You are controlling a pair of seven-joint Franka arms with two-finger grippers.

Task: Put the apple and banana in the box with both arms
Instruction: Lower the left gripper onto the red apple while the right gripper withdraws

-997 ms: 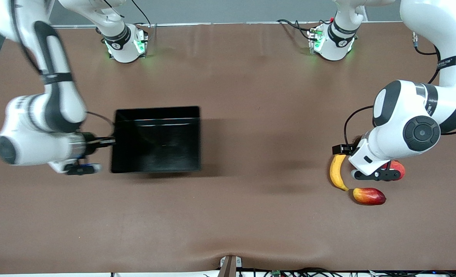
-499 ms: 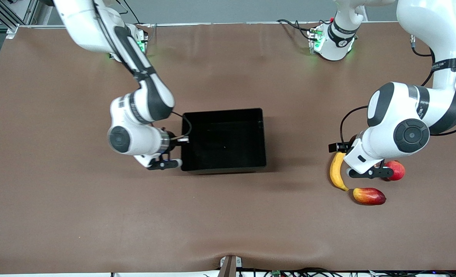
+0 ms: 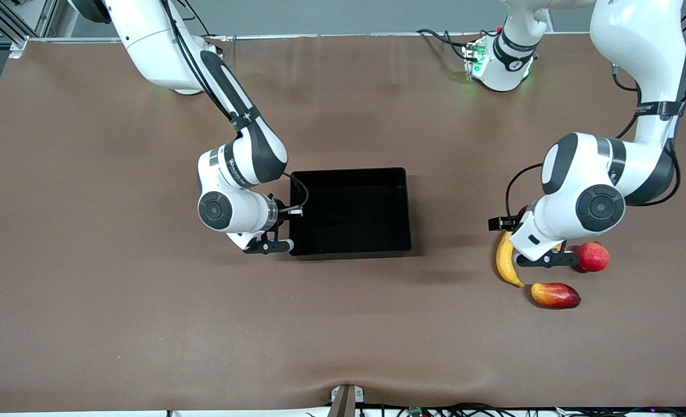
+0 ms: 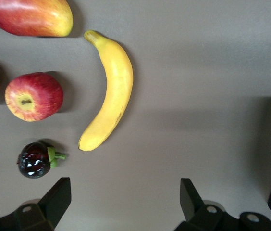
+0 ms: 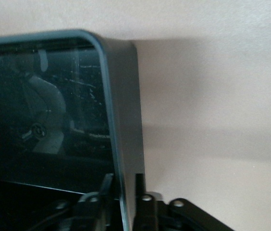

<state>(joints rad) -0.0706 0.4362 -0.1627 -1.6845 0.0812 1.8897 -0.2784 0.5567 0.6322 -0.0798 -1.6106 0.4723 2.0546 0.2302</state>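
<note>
Right gripper (image 3: 289, 227) has dragged the box (image 3: 351, 211) mid-table, fingers now loosening astride its wall. Left gripper (image 4: 126, 199) hangs wide open over the banana (image 4: 108, 91) and apple (image 4: 33, 96), so fruit pickup is next.

Plain yellow on the long curved banana (image 4: 109, 91); red streaked with yellowish patches on the small round apple (image 4: 33, 96); red fading to yellow on the oblong mango (image 4: 27, 17); even red on the bigger round fruit (image 3: 593, 256); glossy black on the shallow plastic box (image 3: 348, 172); flat brown on the table (image 3: 146, 318)
</note>
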